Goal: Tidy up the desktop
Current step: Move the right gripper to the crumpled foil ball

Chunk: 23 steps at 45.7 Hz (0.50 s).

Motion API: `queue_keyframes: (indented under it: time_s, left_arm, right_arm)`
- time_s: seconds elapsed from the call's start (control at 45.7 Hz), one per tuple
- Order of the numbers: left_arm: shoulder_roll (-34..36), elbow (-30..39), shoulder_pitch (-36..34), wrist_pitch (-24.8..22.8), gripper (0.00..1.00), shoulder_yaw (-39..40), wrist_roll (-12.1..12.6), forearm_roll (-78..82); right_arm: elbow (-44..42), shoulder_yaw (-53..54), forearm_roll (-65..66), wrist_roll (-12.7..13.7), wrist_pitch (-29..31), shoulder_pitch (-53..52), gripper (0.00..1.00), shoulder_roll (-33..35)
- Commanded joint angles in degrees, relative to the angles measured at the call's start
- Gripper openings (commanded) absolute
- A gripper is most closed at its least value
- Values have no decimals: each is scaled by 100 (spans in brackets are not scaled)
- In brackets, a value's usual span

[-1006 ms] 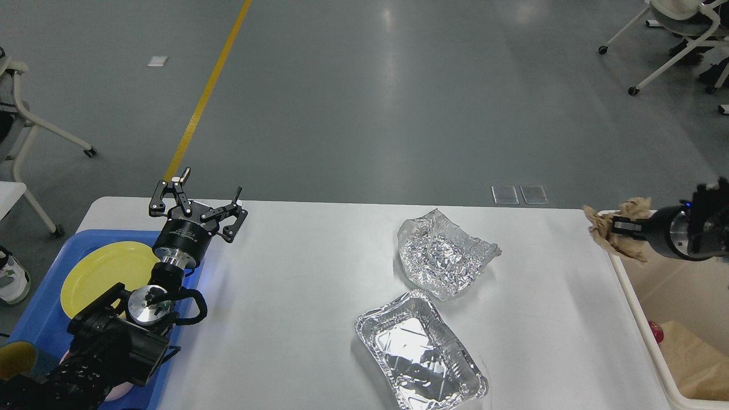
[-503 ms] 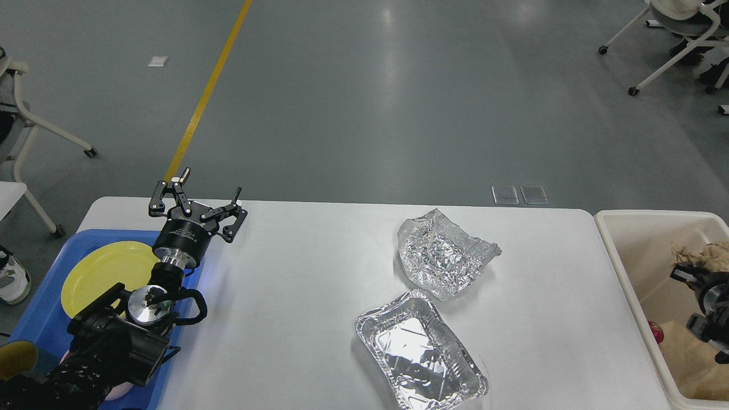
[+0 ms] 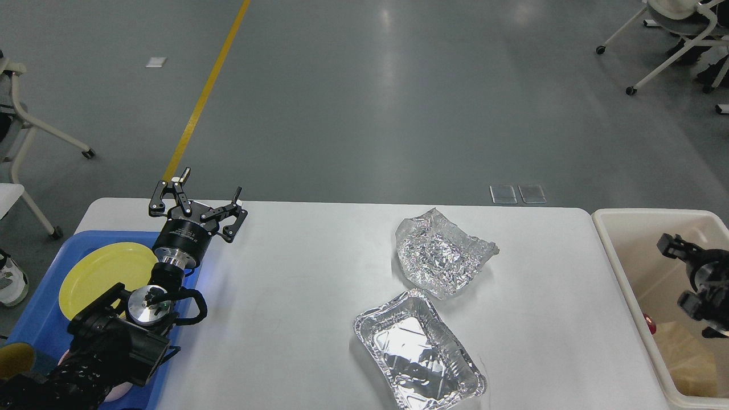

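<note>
Right gripper (image 3: 675, 246) at the right edge of the frame, inside the cream bin (image 3: 612, 239), no longer carrying the crumpled brown paper wad held a second ago above the bin's upper left corner. Half a second back, wad and gripper both in the bin; now no wad between the fingers. Jaw state here: open (though seen small, dark and partly cut by the frame edge). Brown paper (image 3: 680, 353) lying at the bin's lower right, possibly the dropped wad or older contents, not separable.

Left gripper (image 3: 197, 202) in the upper left of the tabletop, unmoved across all three moments, jaws spread wide and empty, poised above the edge of the blue tray (image 3: 40, 319) holding a yellow plate (image 3: 97, 273).

Desktop (image 3: 296, 296) filling the lower centre of the frame, white and mostly bare. Two items left on it: a crumpled foil sheet (image 3: 441, 253) right of centre, and just below it, touching it, an empty foil container (image 3: 418, 353).

Meaning for the task, as a judgement: one piece of rubbish binned, foil pieces likely next, sheet nearest the bin.
</note>
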<state>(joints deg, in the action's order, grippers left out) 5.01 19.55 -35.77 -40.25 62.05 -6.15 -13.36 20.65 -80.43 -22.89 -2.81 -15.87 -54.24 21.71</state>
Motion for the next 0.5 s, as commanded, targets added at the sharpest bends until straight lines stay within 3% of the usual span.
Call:
queue_keyframes:
  time_s: [0.0,0.219,0.481]
  left_arm:
    - [9,-4,0,-1,100,0,0,0]
    - [9,-4,8,-1,100,0,0,0]
    - [0,-4,0,-1,100,0,0,0]
  right_arm:
    - [728,344,48,-61,13,-841,100,-1]
    - [3935,616,732,-852,1041,-3767,100,105]
    - [7011,986,1867,-896,1051,-5526,100,-334]
